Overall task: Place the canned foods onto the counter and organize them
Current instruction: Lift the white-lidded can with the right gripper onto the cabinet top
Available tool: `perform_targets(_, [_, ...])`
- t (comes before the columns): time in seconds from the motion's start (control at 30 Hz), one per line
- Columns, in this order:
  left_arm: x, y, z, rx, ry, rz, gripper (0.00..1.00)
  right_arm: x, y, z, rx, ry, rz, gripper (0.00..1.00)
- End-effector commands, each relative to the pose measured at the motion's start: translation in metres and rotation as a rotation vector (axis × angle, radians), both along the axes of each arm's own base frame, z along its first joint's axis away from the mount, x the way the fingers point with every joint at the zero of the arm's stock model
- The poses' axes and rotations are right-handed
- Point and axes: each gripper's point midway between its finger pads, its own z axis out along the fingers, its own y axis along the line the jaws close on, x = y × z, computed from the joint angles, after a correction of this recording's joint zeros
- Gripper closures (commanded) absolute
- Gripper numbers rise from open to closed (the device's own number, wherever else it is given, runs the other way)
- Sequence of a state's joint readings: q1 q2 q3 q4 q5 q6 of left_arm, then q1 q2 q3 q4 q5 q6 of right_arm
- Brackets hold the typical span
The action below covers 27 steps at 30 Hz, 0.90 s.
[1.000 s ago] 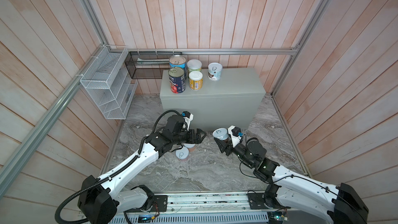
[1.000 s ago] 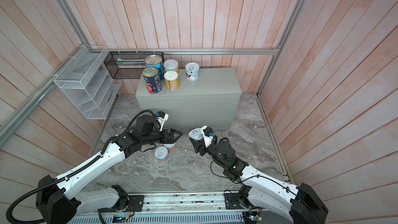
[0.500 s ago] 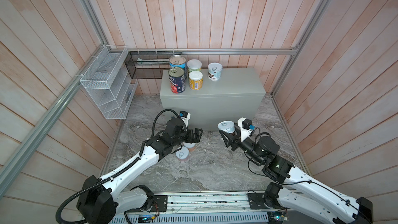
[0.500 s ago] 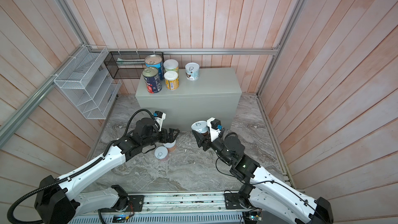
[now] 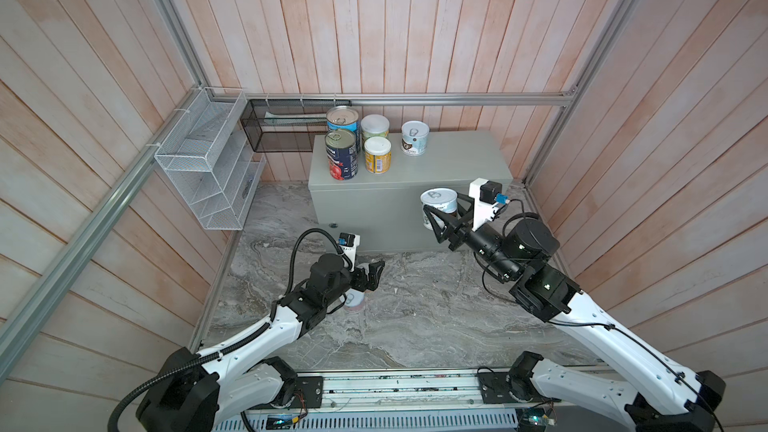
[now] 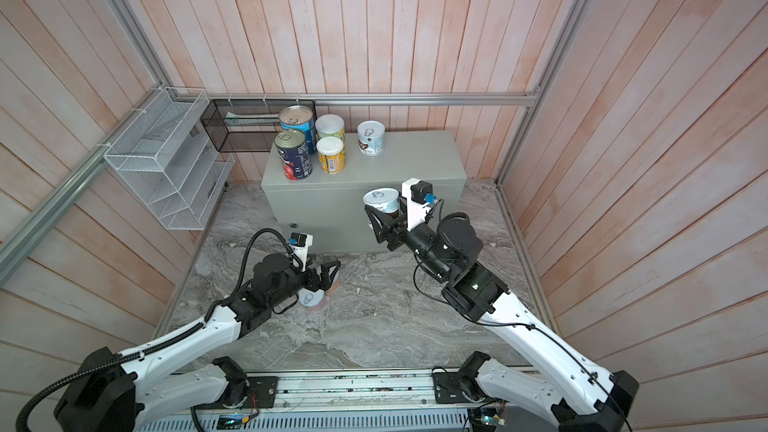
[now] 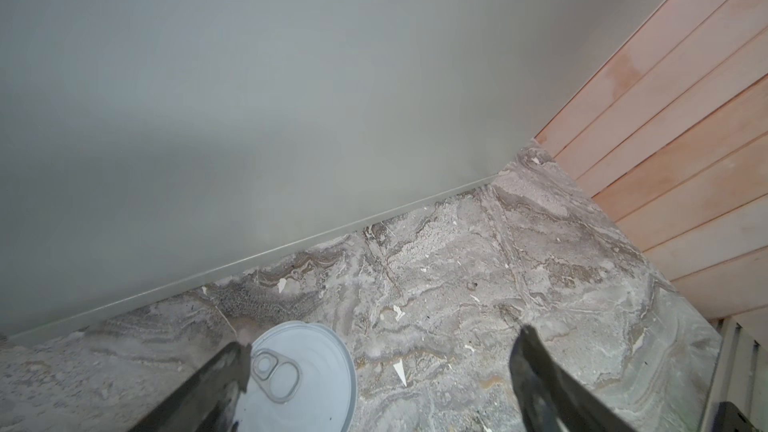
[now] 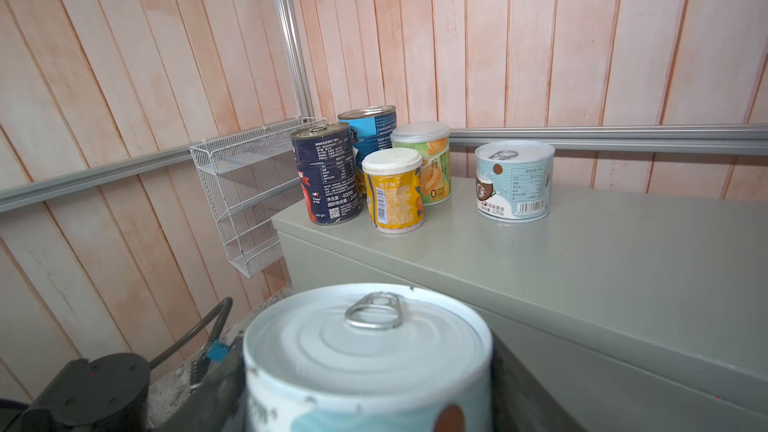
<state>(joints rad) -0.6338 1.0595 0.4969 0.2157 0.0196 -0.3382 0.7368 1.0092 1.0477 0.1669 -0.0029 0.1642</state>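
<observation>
The grey counter (image 5: 453,160) carries a navy can (image 5: 341,154), a light blue can (image 5: 342,120), a green can (image 5: 375,126), a yellow can (image 5: 377,154) and a short pale pull-tab can (image 5: 414,137), all upright, the first four at its left end and the last near its middle. My right gripper (image 5: 442,218) is shut on another short pale can (image 5: 439,203), upright in the air before the counter's front, near its top edge. My left gripper (image 5: 374,274) hangs open low over the marble floor. One short can (image 7: 299,376) stands beside one of its fingers; a second (image 5: 354,300) stands under the wrist.
A white wire rack (image 5: 208,160) hangs on the left wall. A black mesh basket (image 5: 282,130) sits behind the counter's left end. Wooden walls and aluminium rails (image 5: 457,98) close the cell. Marble floor (image 5: 415,317) lies in front.
My right gripper has risen with its can from lower down to just below the counter's top edge. My left gripper has drawn back a little and dipped over the floor cans.
</observation>
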Motion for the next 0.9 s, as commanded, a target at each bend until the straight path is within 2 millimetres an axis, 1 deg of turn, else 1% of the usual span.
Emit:
perform_targets(0.0, [0.005,0.011,0.032,-0.058,-0.148,0.053,0.00,0.000,-0.008,0.058,0.098,-0.147,0.009,0.55])
perform_targets(0.13, [0.007,0.024,0.025,-0.049,-0.143,0.122,0.00,0.025,-0.014,0.080,0.099,-0.211,-0.014,0.54])
perform_targets(0.2, [0.008,0.025,0.023,-0.044,-0.133,0.133,0.00,0.038,-0.015,0.090,0.109,-0.215,-0.015,0.54])
perform_targets(0.33, [0.010,0.022,0.017,-0.038,-0.119,0.127,0.00,0.051,-0.010,0.108,0.105,-0.299,-0.028,0.54])
perform_targets(0.4, [0.012,0.025,0.014,-0.027,-0.113,0.149,0.00,0.057,-0.006,0.113,0.093,-0.333,-0.035,0.53])
perform_targets(0.53, [0.015,0.032,0.010,-0.013,-0.106,0.191,0.00,0.071,0.005,0.118,0.057,-0.367,-0.032,0.52])
perform_targets(0.67, [0.015,0.035,0.010,-0.011,-0.107,0.204,0.00,0.081,0.015,0.116,0.041,-0.383,-0.018,0.52])
perform_targets(0.87, [0.016,0.036,0.008,-0.016,-0.095,0.216,0.00,0.099,0.030,0.101,0.003,-0.401,-0.010,0.52])
